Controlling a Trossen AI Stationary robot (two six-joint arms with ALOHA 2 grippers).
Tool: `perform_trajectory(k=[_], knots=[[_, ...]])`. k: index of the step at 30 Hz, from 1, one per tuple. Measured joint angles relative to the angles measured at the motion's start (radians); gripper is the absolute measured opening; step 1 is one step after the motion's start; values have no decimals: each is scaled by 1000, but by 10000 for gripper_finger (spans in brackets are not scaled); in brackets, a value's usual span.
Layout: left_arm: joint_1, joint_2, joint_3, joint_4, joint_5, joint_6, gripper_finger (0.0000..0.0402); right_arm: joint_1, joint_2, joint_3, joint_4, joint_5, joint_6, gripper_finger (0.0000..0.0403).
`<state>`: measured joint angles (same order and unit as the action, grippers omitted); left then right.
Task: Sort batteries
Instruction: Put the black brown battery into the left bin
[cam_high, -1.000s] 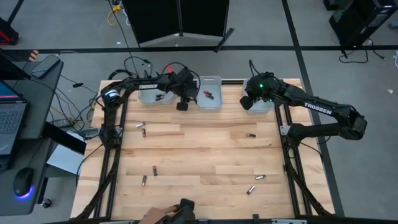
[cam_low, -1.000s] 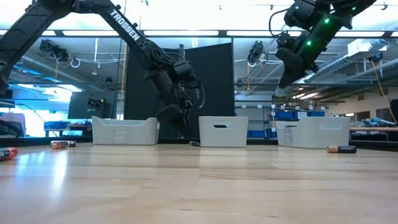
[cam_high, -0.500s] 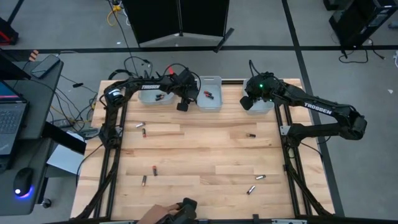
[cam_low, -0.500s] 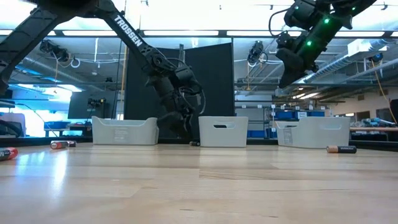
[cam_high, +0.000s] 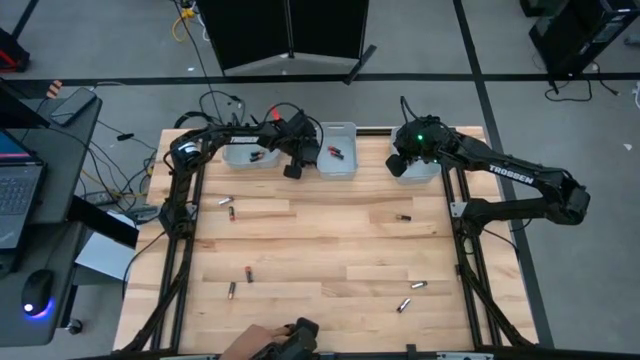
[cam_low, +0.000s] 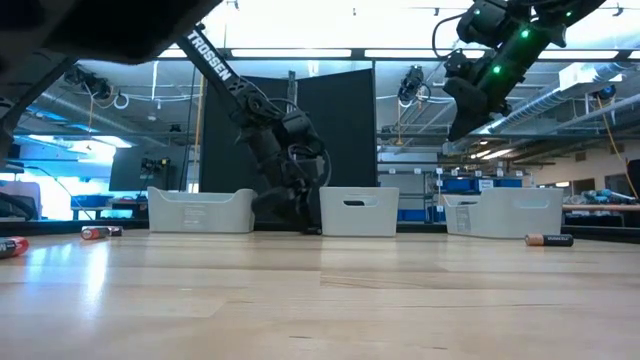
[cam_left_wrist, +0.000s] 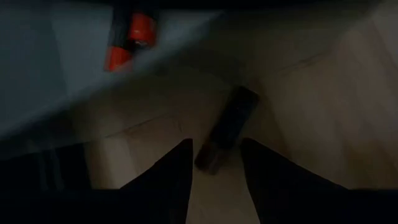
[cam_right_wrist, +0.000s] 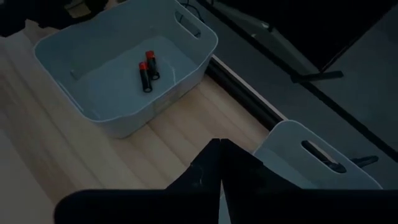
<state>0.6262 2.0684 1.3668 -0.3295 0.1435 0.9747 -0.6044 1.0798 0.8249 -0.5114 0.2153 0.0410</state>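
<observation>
A dark battery (cam_left_wrist: 233, 115) lies flat on the wood between the left bin (cam_high: 250, 152) and the middle bin (cam_high: 337, 148). My left gripper (cam_left_wrist: 216, 146) is open and low over it, one finger on each side of its nearer end, with no touch showing. In the high view my left gripper (cam_high: 292, 170) sits between those two bins. My right gripper (cam_high: 404, 162) is shut and hangs high over the right bin (cam_high: 425, 165). Loose batteries lie on the table, such as a battery at mid-left (cam_high: 232, 213), a battery at mid-right (cam_high: 403, 216) and a silver battery (cam_high: 417, 285) toward the near edge.
Two black-and-red batteries (cam_right_wrist: 147, 71) lie in the middle bin, and others (cam_high: 255, 155) lie in the left bin. The three bins stand in a row along the far edge. A person's hand (cam_high: 262, 340) shows at the near edge. The wood in the table's middle is open.
My left gripper has come down toward the table between the left and middle bins, from about bin-top height to just above the wood. My right arm has kept still.
</observation>
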Motion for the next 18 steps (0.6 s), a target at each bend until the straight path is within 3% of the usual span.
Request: perform_trajectory(k=[12,18], knots=[[0,-2,2,-68,0,-25,141,0,0,0,-4,-2,0,20],[0,-4,1,-109,8,-91,68,0,0,0,-11,-2,0,20]])
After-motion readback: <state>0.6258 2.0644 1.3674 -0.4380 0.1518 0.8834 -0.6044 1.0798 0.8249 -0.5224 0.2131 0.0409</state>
